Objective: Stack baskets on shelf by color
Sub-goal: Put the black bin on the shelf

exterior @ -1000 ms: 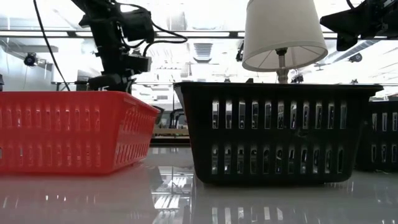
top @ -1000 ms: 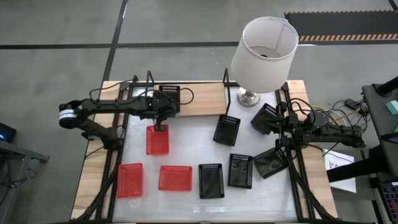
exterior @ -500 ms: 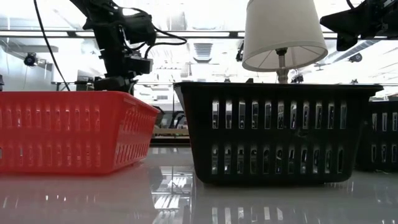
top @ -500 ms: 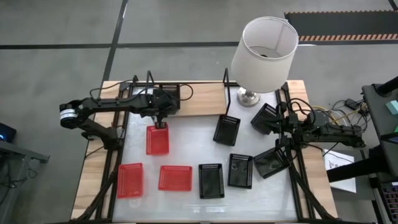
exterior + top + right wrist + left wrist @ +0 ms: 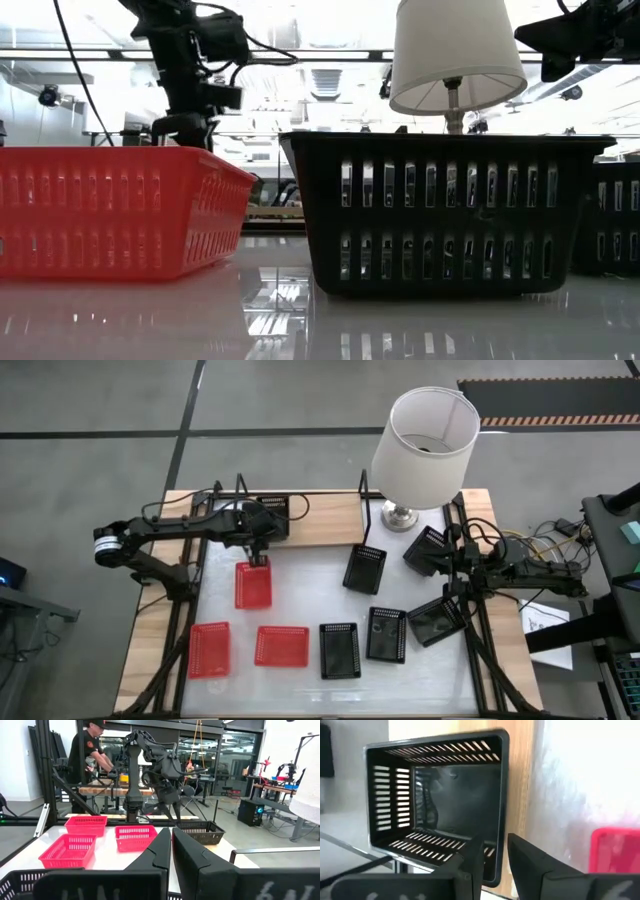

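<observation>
One black basket (image 5: 272, 508) sits on the wooden shelf (image 5: 325, 520), toward its left end. My left gripper (image 5: 495, 862) hovers open over it. One finger is above the basket's inside and the other outside its near wall (image 5: 503, 820), with a gap on both sides. Three red baskets (image 5: 253, 585) (image 5: 210, 648) (image 5: 281, 646) rest flat on the white tabletop. Several black baskets (image 5: 364, 568) (image 5: 340, 650) (image 5: 386, 634) lie to their right, some tilted. My right gripper (image 5: 171, 847) is shut and empty, held above the table's right side (image 5: 462, 575).
A white-shaded lamp (image 5: 425, 435) stands at the shelf's right end on its metal base (image 5: 400, 515). Black rod uprights rise at the shelf ends (image 5: 240, 485). Cables trail off the right edge. A person stands at a bench beyond the table (image 5: 87, 750).
My left gripper has drifted slightly toward the far edge, over the black basket on the shelf, and has risen a little. All the baskets have stayed where they were.
</observation>
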You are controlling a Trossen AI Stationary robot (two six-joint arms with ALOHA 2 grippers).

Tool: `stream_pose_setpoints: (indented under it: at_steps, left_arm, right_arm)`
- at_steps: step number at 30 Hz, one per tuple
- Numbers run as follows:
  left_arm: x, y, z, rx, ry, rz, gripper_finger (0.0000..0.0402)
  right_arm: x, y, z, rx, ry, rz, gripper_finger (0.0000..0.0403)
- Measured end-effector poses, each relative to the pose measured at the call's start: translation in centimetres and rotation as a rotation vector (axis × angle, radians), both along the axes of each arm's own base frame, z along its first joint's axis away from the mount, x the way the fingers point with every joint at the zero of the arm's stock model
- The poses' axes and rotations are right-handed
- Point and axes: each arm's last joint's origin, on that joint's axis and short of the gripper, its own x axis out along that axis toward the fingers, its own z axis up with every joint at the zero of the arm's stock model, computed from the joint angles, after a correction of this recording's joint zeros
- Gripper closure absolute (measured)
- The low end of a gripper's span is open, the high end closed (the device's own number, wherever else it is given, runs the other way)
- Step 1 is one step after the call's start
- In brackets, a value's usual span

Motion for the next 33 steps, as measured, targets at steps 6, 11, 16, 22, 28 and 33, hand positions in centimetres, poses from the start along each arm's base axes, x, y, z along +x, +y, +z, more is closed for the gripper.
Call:
stream_pose_setpoints:
  at_steps: [6,11,16,22,28,33]
  left_arm:
    - [1.7,-1.0,2.6,-0.019,-0.19,0.037,0.0331]
    - [5.0,-0.9,4.7,-0.024,-0.503,0.114,0.0342]
    - [8.1,-0.1,4.0,-0.066,-0.627,0.196,0.0378]
    - [10.6,0.9,0.6,-0.066,-0.48,0.225,0.0399]
    - [10.6,2.6,-1.3,0.009,-0.321,0.314,0.0401]
    - [9.7,3.9,-2.1,0.026,-0.267,0.367,0.0401]
  right_arm:
    - [0.0,0.0,0.0,-0.013,0.0,-0.001,0.0392]
    - [0.0,0.0,0.0,-0.018,-0.001,-0.002,0.0392]
    - [0.0,0.0,0.1,-0.019,-0.004,-0.003,0.0392]
    - [0.0,0.0,0.1,-0.02,-0.004,-0.002,0.0392]
    - [0.0,0.0,0.1,-0.019,-0.004,-0.003,0.0392]
    - [0.0,0.0,0.1,-0.02,-0.004,-0.002,0.0392]
